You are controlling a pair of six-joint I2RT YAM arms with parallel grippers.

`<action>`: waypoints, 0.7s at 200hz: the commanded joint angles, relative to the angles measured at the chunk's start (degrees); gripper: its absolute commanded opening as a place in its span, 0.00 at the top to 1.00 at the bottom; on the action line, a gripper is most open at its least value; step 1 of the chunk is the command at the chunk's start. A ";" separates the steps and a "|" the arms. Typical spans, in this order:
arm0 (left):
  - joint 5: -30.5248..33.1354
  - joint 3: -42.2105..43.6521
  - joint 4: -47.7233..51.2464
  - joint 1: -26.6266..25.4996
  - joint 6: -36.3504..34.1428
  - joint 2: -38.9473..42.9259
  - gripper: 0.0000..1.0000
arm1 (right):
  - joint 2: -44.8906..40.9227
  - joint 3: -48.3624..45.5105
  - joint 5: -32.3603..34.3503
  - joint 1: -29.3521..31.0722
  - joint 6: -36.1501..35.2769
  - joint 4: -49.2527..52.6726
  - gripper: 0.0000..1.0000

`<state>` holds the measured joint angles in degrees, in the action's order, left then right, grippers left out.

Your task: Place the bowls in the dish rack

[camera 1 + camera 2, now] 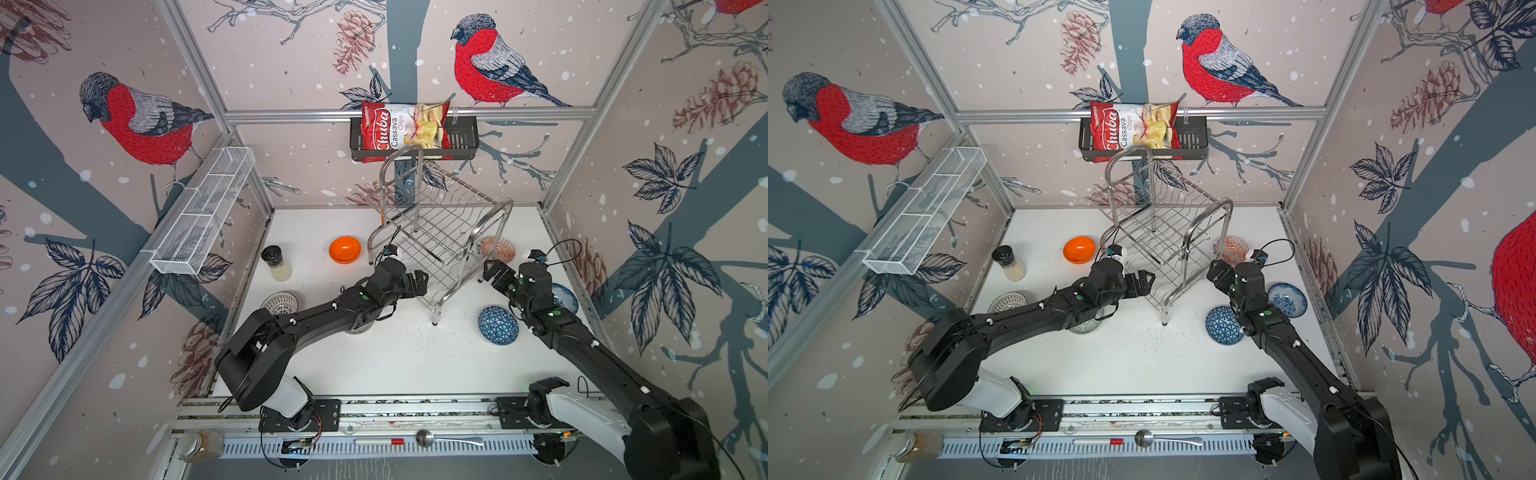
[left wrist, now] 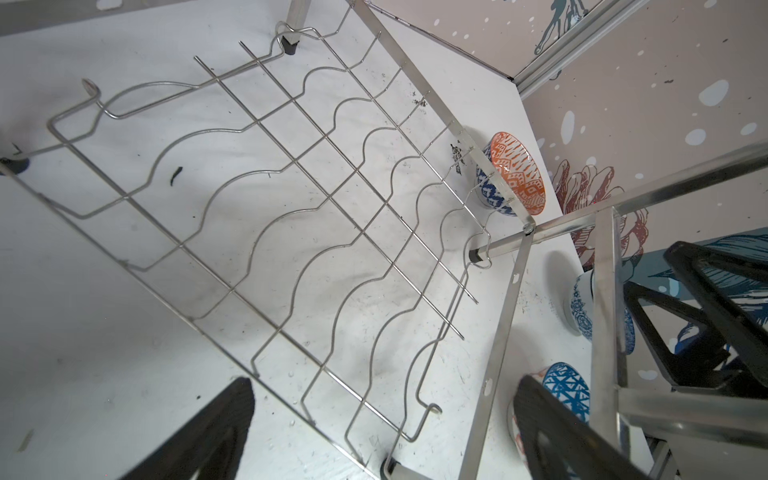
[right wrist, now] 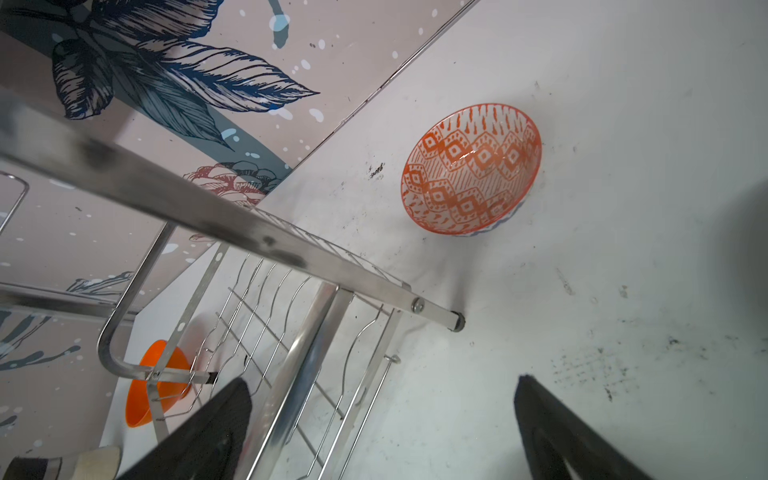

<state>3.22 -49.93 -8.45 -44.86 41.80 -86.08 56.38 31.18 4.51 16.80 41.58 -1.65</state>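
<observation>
Both top views look steeply down over the whole table [image 1: 374, 365]. Both wrist views sit close, sharing the dish rack [image 3: 266, 241] and red-orange bowl [image 3: 469, 170].

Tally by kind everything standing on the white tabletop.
Bowls: 6 (orange, ribbed white, grey-green half hidden, red-orange, blue triangle, blue floral)
Dish rack: 1
Shaker jar: 1
Total: 8
</observation>
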 commanded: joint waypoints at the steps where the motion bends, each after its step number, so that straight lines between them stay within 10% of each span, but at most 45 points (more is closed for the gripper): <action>1: 0.75 0.43 2.06 0.34 -2.07 1.24 0.03 | -1.72 0.02 -4.77 -0.23 -0.96 1.45 0.00; 140: -1.42 10.05 -0.87 2.26 1.31 7.97 0.03 | -1.62 -2.89 -14.38 -0.10 6.07 -2.99 0.01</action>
<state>1.63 -41.39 -6.98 -43.48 43.09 -78.89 54.11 27.66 -7.55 16.60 46.65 -2.48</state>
